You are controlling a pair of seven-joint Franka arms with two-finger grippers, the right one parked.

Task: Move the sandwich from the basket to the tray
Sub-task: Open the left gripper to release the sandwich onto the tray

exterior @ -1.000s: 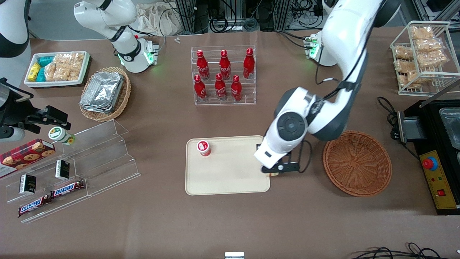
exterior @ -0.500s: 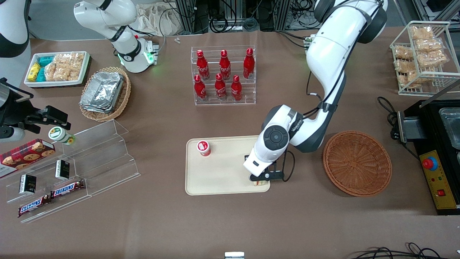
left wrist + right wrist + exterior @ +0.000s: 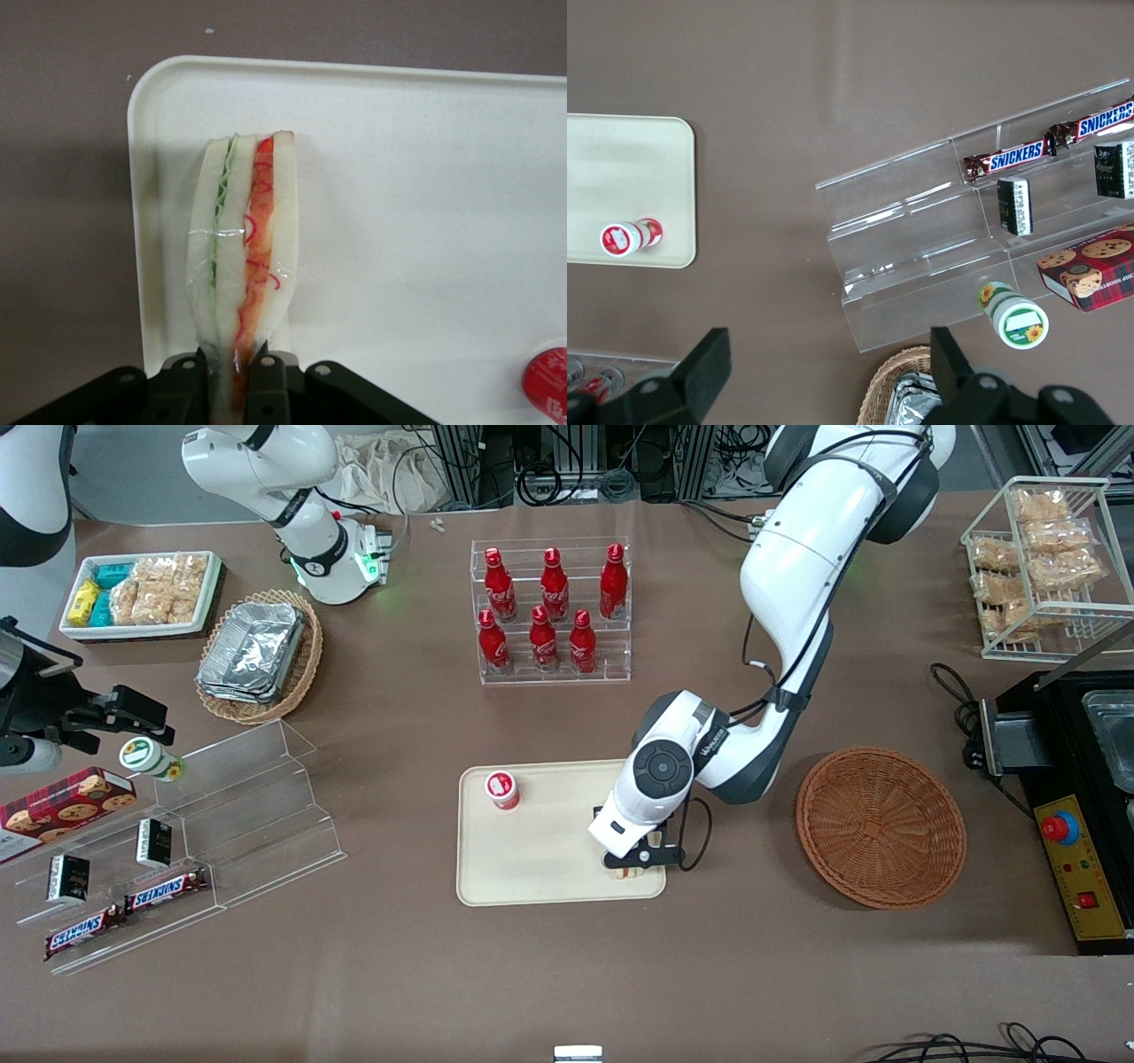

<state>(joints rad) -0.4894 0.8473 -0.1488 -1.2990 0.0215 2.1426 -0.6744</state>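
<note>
Over the corner of the tray [image 3: 532, 859] that is closest to the front camera and toward the working arm's end of the table, the gripper [image 3: 631, 865] hangs with its jaws clamped on the sandwich [image 3: 630, 872]. From the front camera this spot is just below the middle of the frame, and only a small pale piece of the sandwich shows under the black fingers. On the wrist camera, the fingers [image 3: 266, 385] press the bread wedge [image 3: 241, 239] from both sides at its narrow end; the green and red filling layers run along the cut edge, and the wedge reaches out over the tray [image 3: 425, 177], close to its rounded corner. I cannot tell whether the sandwich already touches the tray surface. A small red-capped bottle [image 3: 501, 789] stands on the tray, well apart from the gripper. At the right of the front frame, the basket [image 3: 880, 825] sits on the table with nothing in it, near the tray but not touching it.
</note>
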